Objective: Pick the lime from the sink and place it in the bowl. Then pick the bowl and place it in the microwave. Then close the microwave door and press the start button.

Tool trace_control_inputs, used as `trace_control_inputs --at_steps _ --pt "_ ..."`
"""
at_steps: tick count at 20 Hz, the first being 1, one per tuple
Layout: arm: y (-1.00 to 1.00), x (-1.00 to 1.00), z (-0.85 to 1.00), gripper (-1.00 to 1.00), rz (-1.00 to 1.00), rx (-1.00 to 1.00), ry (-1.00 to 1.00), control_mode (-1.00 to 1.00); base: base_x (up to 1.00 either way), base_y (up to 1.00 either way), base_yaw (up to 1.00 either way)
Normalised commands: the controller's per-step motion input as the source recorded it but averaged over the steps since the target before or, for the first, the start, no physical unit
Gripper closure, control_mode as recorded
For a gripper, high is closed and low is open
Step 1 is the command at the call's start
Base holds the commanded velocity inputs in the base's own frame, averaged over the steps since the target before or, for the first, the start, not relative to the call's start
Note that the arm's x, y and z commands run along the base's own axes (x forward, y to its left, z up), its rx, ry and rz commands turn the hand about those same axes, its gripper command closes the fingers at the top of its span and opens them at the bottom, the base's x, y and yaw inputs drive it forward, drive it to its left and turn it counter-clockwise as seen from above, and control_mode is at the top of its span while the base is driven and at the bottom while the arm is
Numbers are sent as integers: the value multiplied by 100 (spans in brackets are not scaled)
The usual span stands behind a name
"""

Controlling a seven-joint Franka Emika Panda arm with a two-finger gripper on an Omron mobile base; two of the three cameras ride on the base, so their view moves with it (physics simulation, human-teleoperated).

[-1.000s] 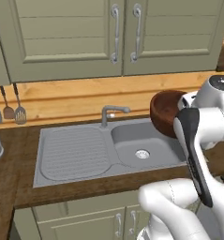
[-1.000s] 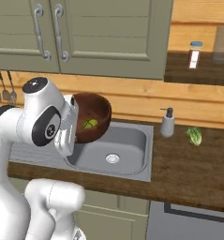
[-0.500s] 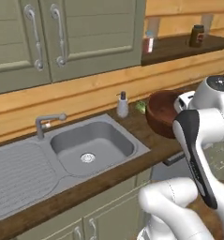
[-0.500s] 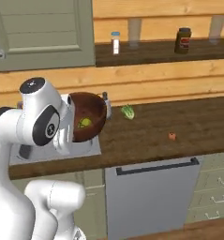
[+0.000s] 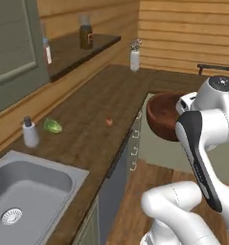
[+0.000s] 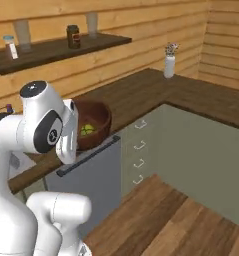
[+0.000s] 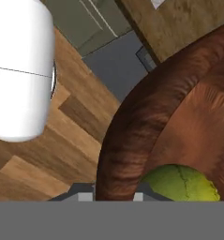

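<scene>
- Carrying the bowl (image 6: 93,124) is the step you are in: step 2 of the task, with the lime (image 7: 181,183) already lying inside it and the microwave yet to be reached.
- Look at the hand view and you see the bowl's rim running straight down between the finger tips, so your gripper (image 7: 114,196) is narrowed onto that rim, 1 finger inside the wall and 1 outside.
- In the left base view the bowl (image 5: 165,115) hangs in the air beside the arm's upper joint, out past the counter (image 5: 97,119) edge and above the wooden floor (image 5: 149,177).
- The right base view shows the lime (image 6: 87,129) as a yellow-green lump low in the bowl, close to the wall nearest the arm.
- The sink (image 5: 29,186) now lies off to your left, well apart from the bowl.
- Your next move, as I judge it, calls for bringing the base round until the microwave is in front of you, then easing the bowl in level.
- Keep the bowl upright; a tilt could roll the lime out.
</scene>
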Motion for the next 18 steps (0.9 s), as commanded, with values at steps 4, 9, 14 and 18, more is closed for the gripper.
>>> trace_control_inputs --at_steps 4,9,14,18 --pt "0 0 0 100 0 0 0 100 0 -16 -95" --pt "0 0 0 100 0 0 0 100 0 -28 -92" --pt "0 0 0 100 0 0 0 100 0 -52 -85" --pt "0 0 0 100 0 0 0 100 4 -68 -78"
